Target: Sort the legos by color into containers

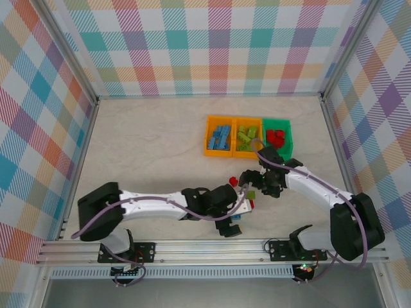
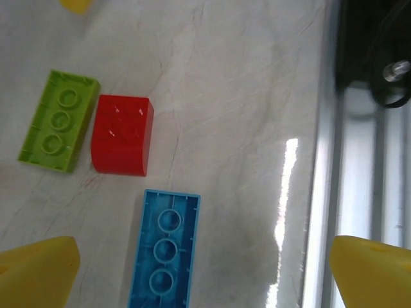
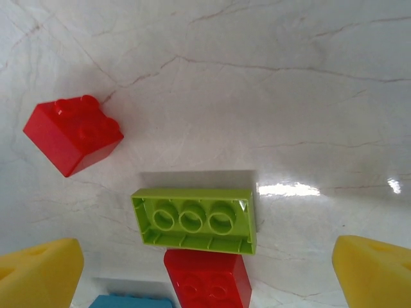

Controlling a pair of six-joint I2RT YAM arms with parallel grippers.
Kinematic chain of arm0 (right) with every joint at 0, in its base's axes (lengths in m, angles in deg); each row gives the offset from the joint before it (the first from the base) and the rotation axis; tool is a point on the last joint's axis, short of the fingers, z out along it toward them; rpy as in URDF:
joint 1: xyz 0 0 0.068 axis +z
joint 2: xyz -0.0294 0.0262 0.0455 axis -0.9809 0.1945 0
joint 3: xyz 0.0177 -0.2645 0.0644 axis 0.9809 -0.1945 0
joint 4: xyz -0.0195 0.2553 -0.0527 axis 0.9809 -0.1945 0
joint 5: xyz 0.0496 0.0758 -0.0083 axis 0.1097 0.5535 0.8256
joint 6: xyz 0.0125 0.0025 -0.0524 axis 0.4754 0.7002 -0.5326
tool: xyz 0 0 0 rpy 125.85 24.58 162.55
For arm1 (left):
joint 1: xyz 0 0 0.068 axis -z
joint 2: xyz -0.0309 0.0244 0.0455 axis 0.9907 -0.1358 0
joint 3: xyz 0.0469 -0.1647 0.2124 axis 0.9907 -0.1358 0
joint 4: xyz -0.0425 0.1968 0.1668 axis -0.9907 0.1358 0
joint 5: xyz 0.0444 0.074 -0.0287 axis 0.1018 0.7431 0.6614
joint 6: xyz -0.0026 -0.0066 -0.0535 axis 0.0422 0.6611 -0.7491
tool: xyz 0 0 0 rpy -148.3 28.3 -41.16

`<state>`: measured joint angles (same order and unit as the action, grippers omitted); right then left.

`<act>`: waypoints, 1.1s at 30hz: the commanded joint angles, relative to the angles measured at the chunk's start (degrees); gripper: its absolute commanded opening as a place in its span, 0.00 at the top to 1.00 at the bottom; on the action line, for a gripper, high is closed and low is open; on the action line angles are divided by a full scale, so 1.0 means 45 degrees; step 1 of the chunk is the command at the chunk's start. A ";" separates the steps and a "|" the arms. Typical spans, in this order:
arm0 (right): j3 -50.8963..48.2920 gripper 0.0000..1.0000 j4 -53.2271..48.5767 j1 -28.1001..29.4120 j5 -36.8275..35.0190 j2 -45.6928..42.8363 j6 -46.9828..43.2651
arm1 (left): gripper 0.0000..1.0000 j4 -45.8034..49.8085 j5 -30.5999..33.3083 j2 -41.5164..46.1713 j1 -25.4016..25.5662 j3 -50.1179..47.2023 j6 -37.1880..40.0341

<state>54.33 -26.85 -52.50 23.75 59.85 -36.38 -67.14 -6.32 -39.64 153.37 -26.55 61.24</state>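
Note:
Four loose legos lie near the table's front. In the left wrist view, an upside-down blue brick [image 2: 164,250] lies between my open left gripper [image 2: 205,276]'s yellow fingertips [image 2: 38,273], nearer the left one. A red brick [image 2: 122,135] and a lime brick [image 2: 58,122] lie beyond it. My right gripper [image 3: 207,276] hangs open above an upside-down lime brick [image 3: 196,220] and the red brick [image 3: 207,279] touching it. Another red brick [image 3: 74,133] sits apart to the left. The three containers stand in a row: an orange bin [image 1: 209,144] with blue bricks, an orange bin [image 1: 235,138] with lime ones, and a green bin [image 1: 288,135] with red ones.
A metal rail [image 2: 359,192] runs along the table's near edge, close to my left gripper. Both arms meet over the loose bricks [image 1: 247,199], with the right gripper [image 1: 257,183] just behind the left gripper [image 1: 241,208]. Checkered walls [image 1: 205,45] enclose the table.

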 commanded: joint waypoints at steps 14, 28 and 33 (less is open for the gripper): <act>-0.0617 0.00 -0.0552 0.0019 -0.0535 -0.1790 0.0097 | 0.48 0.0700 0.0734 -0.2549 0.0071 0.0624 0.0029; 0.0067 0.00 -0.2098 0.0018 0.0067 -0.2977 -0.0052 | 0.80 -0.1832 0.0810 0.2092 -0.1528 -0.1282 -0.1158; -0.0412 0.00 -0.1108 0.0019 0.1960 -0.3972 -0.0355 | 0.80 -0.1953 0.2043 0.2392 -0.3977 0.0229 -0.2833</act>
<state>52.65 -33.08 -52.50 26.70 43.45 -36.84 -72.67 -0.90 -28.45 140.04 -29.42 54.29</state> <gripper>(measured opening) 0.996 0.308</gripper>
